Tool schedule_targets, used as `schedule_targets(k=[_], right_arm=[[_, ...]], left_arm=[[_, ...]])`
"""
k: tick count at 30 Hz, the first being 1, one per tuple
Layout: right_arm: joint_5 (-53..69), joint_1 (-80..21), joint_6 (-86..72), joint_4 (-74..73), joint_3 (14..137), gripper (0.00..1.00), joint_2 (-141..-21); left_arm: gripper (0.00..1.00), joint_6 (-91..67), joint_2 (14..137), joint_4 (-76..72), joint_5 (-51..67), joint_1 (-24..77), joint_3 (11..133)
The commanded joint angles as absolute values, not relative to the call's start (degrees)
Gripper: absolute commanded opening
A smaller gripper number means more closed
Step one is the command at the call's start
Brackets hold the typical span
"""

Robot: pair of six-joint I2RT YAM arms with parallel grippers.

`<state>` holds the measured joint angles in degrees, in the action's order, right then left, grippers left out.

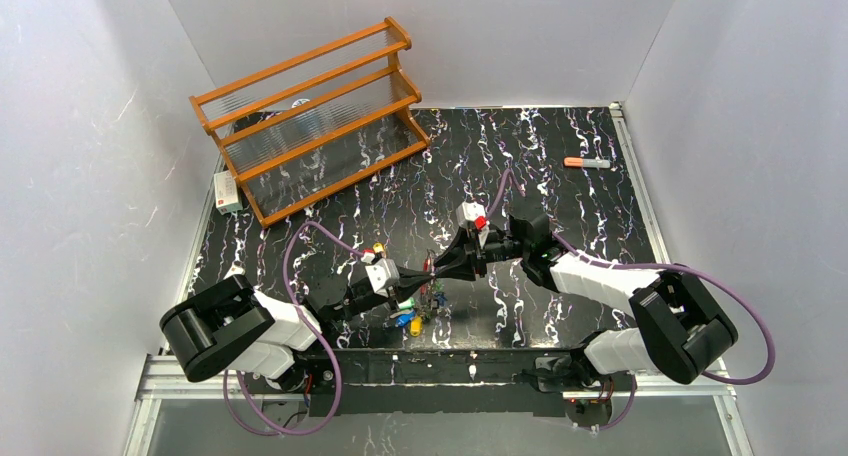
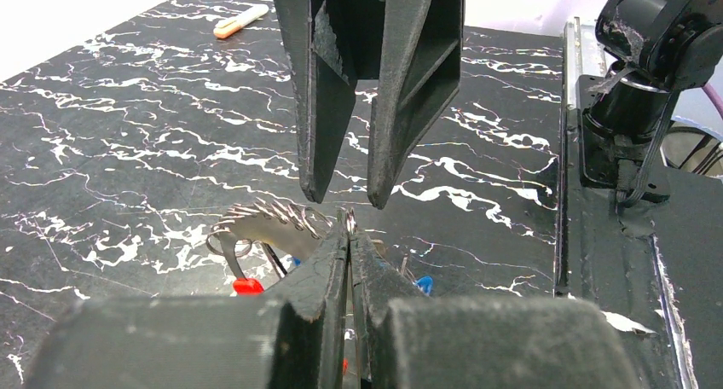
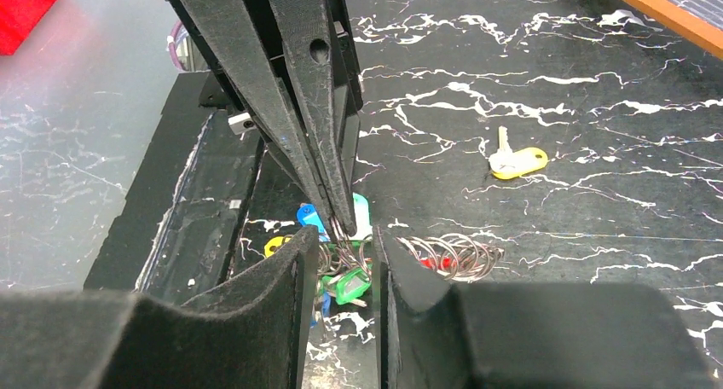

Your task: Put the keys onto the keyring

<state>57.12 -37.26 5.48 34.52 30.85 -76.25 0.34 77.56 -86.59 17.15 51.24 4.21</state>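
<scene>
My left gripper (image 1: 424, 274) is shut, with a thin metal loop of the keyring (image 2: 271, 221) pinched at its fingertips (image 2: 349, 227), a little above the table. The ring carries a coil of small split rings (image 3: 452, 254) and a red section (image 2: 248, 285). Keys with green (image 3: 345, 285), blue (image 3: 311, 218) and yellow (image 3: 274, 246) tags hang below it in a cluster (image 1: 418, 311). My right gripper (image 1: 437, 268) is open, its fingers (image 3: 307, 252) either side of the left fingertips and the rings. A loose yellow key (image 3: 518, 160) lies on the table, also seen from above (image 1: 378, 248).
An orange-capped marker (image 1: 587, 162) lies far right at the back. A wooden rack (image 1: 310, 116) stands at the back left, with a small white box (image 1: 228, 191) beside it. The two arms meet tip to tip near the table's front middle.
</scene>
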Motion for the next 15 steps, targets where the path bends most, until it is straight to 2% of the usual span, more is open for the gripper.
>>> schedule_targets(k=[1, 7, 15], right_arm=[[58.1, -37.5, 6.7, 37.2, 30.9, 0.37, -76.1], [60.6, -37.5, 8.2, 34.9, 31.5, 0.3, -79.1], [60.6, -38.0, 8.7, 35.2, 32.1, 0.31, -81.2]], left_arm=[[0.0, 0.4, 76.9, -94.7, 17.7, 51.4, 4.4], [0.0, 0.4, 76.8, -94.7, 17.4, 51.4, 4.4], [0.0, 0.4, 76.6, -94.7, 17.3, 51.4, 4.4]])
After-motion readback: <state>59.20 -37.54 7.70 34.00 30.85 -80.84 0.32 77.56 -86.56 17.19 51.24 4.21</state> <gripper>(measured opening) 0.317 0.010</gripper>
